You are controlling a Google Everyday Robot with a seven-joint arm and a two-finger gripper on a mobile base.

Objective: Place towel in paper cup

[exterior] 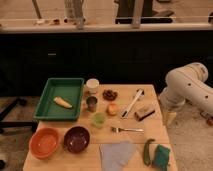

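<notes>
Reaching: not begun; towel lay untouched.
Gripper: spread, empty, hung right of table.
Next: needed a pinch on towel, then carry to paper cup.

- The single white arm comes in from the right side of the view. It is thick and rounded, and the frame edge cuts off its far part.
- Its bulky joint section sits high, and from there the lower link bends down and to the left.
- The wrist end points downward, close to vertical.
- The tool hangs at the bottom of that link, just off the right edge of the worktop, well above its surface.
- Its fingers stand apart and point down, with nothing between them.
</notes>
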